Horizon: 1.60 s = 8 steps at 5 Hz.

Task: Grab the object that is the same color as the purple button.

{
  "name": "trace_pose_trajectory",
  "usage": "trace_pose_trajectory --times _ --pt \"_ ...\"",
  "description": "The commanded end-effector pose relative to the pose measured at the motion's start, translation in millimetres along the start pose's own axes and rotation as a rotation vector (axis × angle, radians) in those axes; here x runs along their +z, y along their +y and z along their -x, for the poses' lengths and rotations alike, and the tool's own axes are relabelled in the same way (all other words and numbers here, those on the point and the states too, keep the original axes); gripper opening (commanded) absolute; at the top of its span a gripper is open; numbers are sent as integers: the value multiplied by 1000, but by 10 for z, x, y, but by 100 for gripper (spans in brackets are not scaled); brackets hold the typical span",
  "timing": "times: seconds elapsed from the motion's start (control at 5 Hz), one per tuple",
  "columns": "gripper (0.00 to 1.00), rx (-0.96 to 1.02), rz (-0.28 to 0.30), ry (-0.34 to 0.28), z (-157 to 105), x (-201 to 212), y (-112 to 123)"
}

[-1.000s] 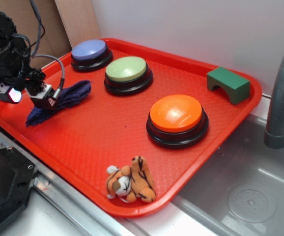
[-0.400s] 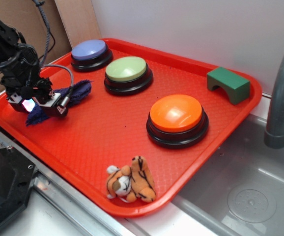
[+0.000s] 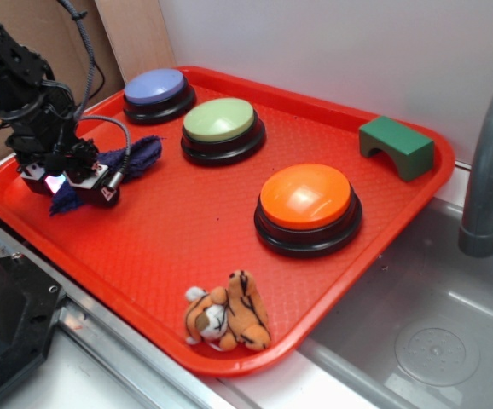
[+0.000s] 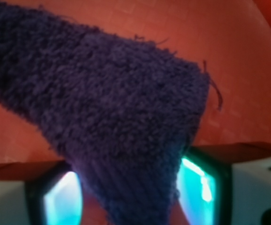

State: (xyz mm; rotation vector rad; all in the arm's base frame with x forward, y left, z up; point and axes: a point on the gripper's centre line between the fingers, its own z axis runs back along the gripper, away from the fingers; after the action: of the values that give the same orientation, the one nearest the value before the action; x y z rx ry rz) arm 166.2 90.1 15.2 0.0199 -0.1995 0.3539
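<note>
Purple-blue and fuzzy, the cloth scrap [image 3: 131,157] lies on the left part of the red tray [image 3: 170,247], just in front of the purple button [image 3: 156,88], whose lavender-blue dome it roughly matches in hue though darker. Its long axis runs diagonally, from a free upper end nearest the purple button down toward the tray's near-left rim, where the lower end passes under the gripper [image 3: 69,186]. The gripper is low over the tray, at or close to its surface, directly on that lower end; the cloth therefore extends up and to the right of it, toward the buttons. In the wrist view the cloth scrap [image 4: 107,117] fills most of the frame and narrows to a tongue that drops between the two lit finger pads [image 4: 199,180], one on each side. The jaws stand apart with the cloth in the gap; no pinch on the fabric is evident, so the grasp is judged not yet made. The decisive relation is that the narrow end already sits across the closing line, so a squeeze in place should suffice. One risk: only an end is captured, and the floppy remainder will hang. The green button [image 3: 222,128], orange button [image 3: 308,208], plush tiger [image 3: 228,322] and green block [image 3: 397,146] stand well apart.
</note>
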Motion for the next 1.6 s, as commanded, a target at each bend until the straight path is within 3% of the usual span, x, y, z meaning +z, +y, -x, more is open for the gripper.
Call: trace_pose_trajectory --times 0.0,0.4,0.6,0.8,1.0,1.2,1.4 --pt "0 90 -72 20 -21 -35 61" --pt "0 147 -92 27 -103 21 46" --pt "0 146 -55 24 -143 119 35" --pt "0 98 -77 27 -178 304 4" --pt "0 57 -55 35 -234 663 -90" --pt "0 -59 62 111 -247 1110 -329" --pt "0 -144 131 117 -223 1533 -606"
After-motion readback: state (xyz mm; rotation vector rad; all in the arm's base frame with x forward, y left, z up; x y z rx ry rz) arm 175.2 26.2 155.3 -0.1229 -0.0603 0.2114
